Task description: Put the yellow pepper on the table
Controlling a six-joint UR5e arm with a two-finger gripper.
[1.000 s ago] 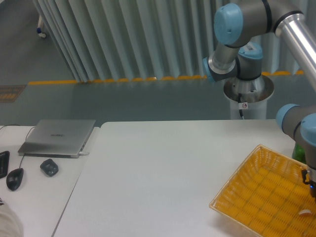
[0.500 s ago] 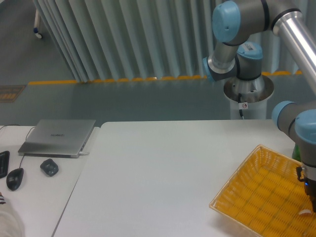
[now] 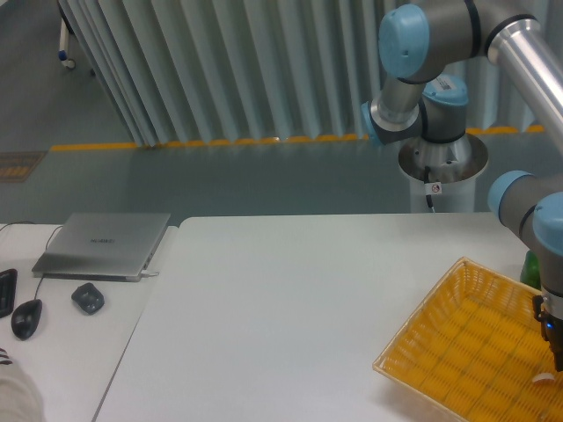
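Your white desk (image 3: 281,308) runs wide left to right, smooth and plain. At its right end sits the yellow woven basket (image 3: 457,352) (one corner toward the laptop (image 3: 104,244)). No yellow pepper shows. The pincer (image 3: 556,356) is cut off; grip unreadable.

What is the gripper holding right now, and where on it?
Cannot be told: the gripper runs off the right edge above the yellow basket, fingers out of view. No pepper shows.

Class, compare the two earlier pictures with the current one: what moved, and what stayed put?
The white things at the top left and bottom left edges shifted a little, and the robot arm's blue wrist joint at the right edge shifted slightly, left then back right. Nothing visibly grasped or released. The yellow woven basket, white tabletop and grey laptop stayed put.
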